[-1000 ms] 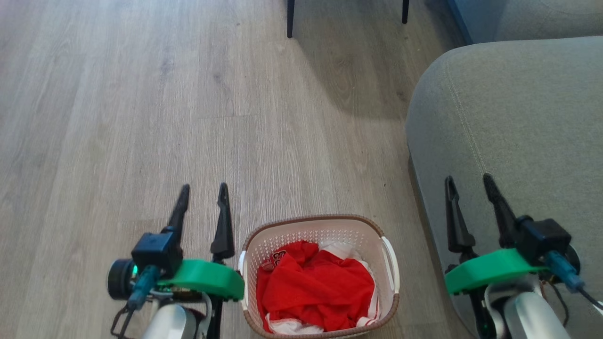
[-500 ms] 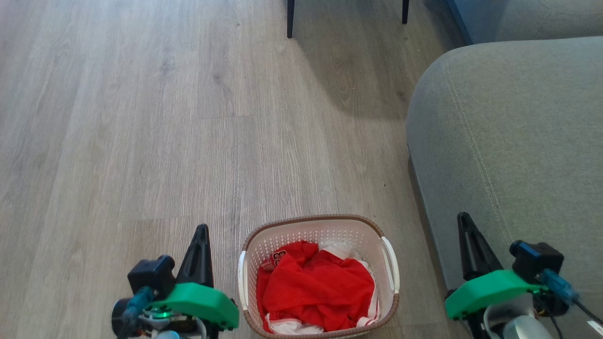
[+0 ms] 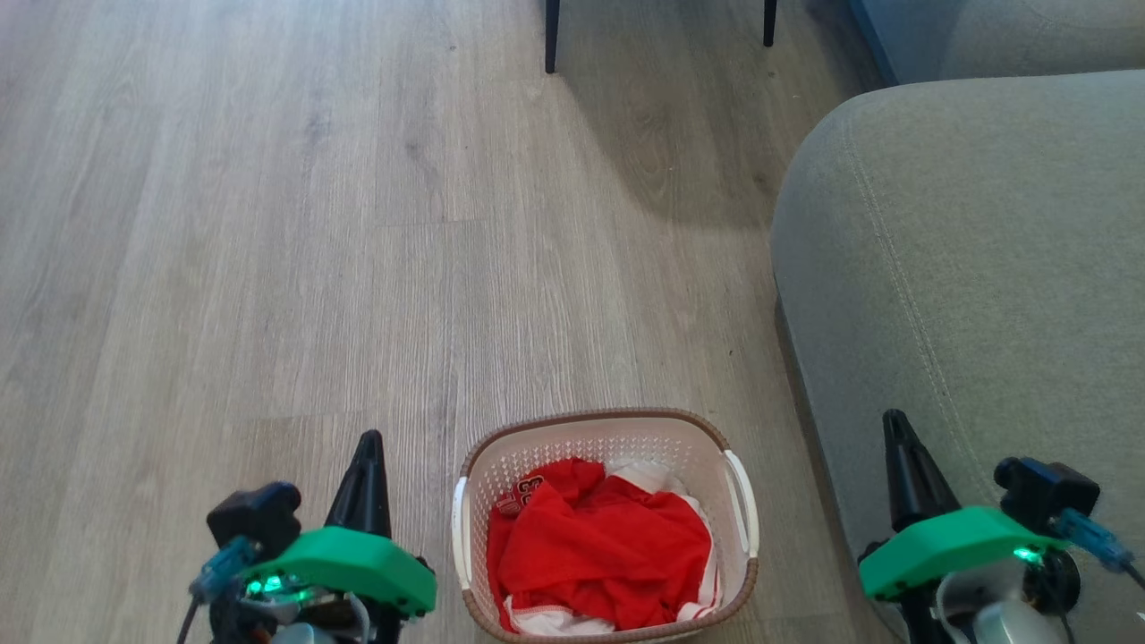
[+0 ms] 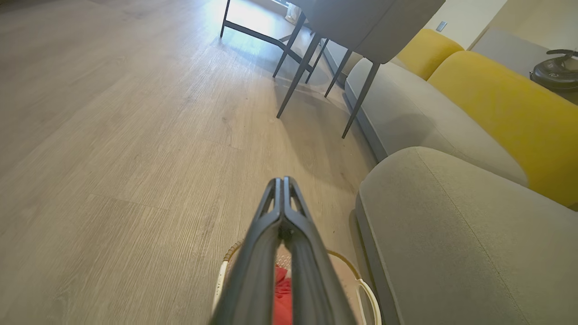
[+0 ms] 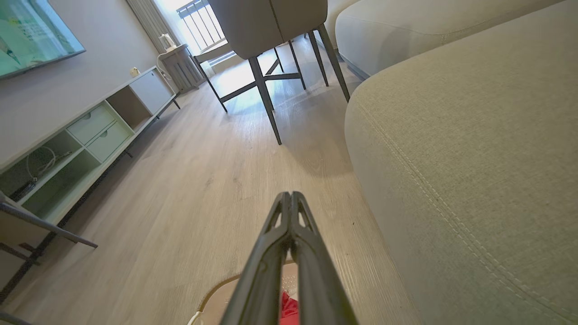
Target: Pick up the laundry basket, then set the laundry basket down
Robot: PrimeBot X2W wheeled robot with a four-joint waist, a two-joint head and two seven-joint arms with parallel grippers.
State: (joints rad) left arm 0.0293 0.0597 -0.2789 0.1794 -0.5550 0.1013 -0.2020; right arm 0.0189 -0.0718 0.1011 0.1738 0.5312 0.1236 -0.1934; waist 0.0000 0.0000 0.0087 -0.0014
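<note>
Laundry basket sits on the wood floor at the bottom middle of the head view, just beside the grey sofa, with red clothing bunched inside. The left gripper stands near the basket's left side, its fingers pressed together on nothing and apart from the rim. The right gripper, likewise closed and empty, lies to the basket's right over the sofa's edge, well clear of the basket.

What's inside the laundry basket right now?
The laundry basket holds crumpled red fabric lying over some white cloth. The pile covers the basket's floor, so anything underneath is hidden.
</note>
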